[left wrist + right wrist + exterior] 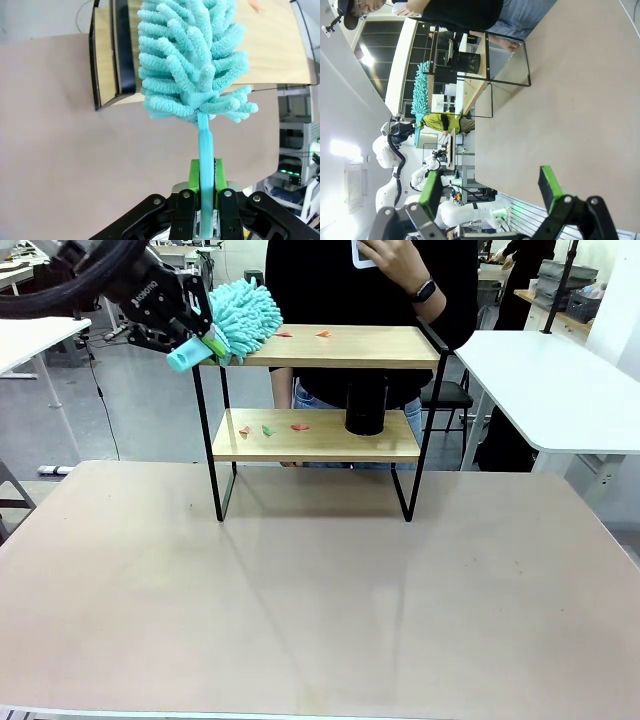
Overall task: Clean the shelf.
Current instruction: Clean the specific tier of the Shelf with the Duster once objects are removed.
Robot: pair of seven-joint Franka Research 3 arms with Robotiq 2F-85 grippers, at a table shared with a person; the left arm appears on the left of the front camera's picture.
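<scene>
Front view: fluffy teal duster [245, 318] at shelf [370, 346] top's left end

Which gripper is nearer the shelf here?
Left. The left gripper, gripping the duster, is at the shelf's top left corner; the right gripper hangs open over the table, well away.

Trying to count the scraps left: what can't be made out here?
Front view: the duster covers the shelf's upper left corner; scraps beneath unknown.
Front view: the black container hides the lower board behind it.
Left wrist view: an orange scrap is cut off by the top edge.
Right wrist view: the shelf shows edge-on; scraps too small.
</scene>
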